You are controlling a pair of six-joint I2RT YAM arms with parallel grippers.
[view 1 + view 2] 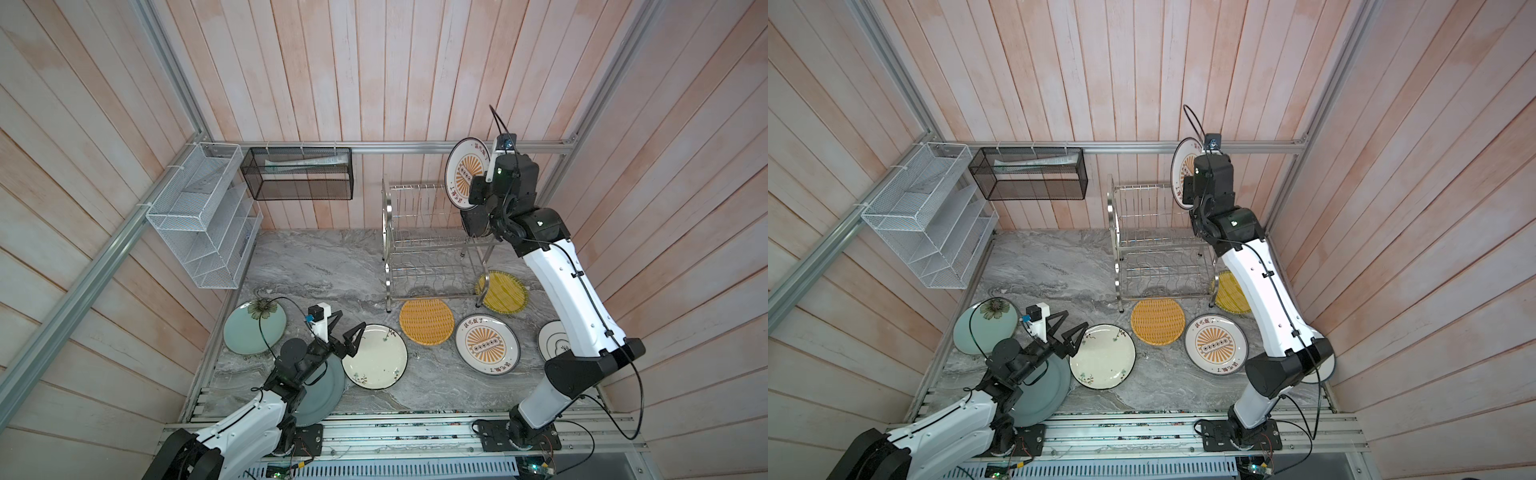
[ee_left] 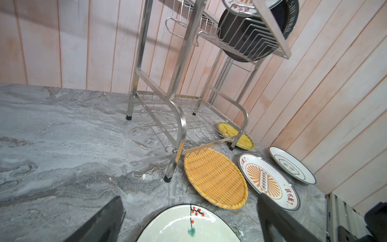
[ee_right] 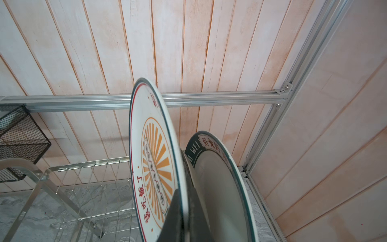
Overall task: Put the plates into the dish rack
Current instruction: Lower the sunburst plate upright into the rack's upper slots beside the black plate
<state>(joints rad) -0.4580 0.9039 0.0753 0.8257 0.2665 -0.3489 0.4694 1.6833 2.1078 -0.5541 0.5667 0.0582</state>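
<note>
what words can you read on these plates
"该吃饭了": red, on the held sunburst plate.
"该吃饭了": also on the flat sunburst plate.
"WEI": white, on the dark rim of the racked plate; earlier letters hidden.
Red characters beside it: cut off, unreadable.
Centre mark on the ringed plate: too small.

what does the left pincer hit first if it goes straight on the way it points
Probably the round cream floral plate, just ahead of the open left pincer; depth is unclear, so it might meet the grey marble tabletop past its rim.

Orange-sunburst white plate (image 1: 464, 171), yellow woven-pattern plate (image 1: 427, 321), cream floral plate (image 1: 374, 356), grey marbled tabletop (image 1: 316, 266)
</note>
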